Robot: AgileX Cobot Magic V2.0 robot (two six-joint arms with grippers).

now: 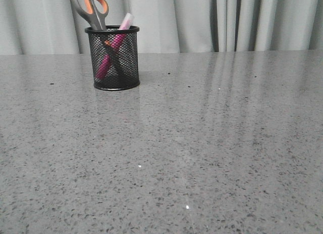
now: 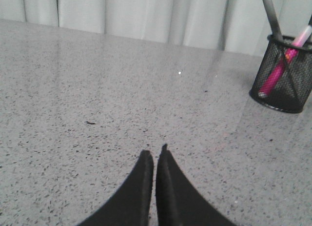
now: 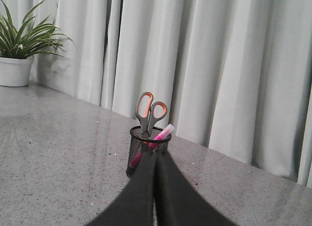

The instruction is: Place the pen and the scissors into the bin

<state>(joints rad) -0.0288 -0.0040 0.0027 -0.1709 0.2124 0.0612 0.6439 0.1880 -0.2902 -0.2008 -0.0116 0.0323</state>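
The black mesh bin stands at the back left of the table. Inside it the pink pen leans with its pale cap above the rim. The scissors stand in it too, handles up. In the left wrist view the bin with the pen is far off to one side; my left gripper is shut over bare table, holding nothing. In the right wrist view the bin, the scissors and the pen sit just beyond my shut, empty right gripper. Neither gripper shows in the front view.
Grey speckled tabletop spreads around the bin. Pale curtains hang behind the table. A potted plant in a white pot stands far off at the table's end in the right wrist view.
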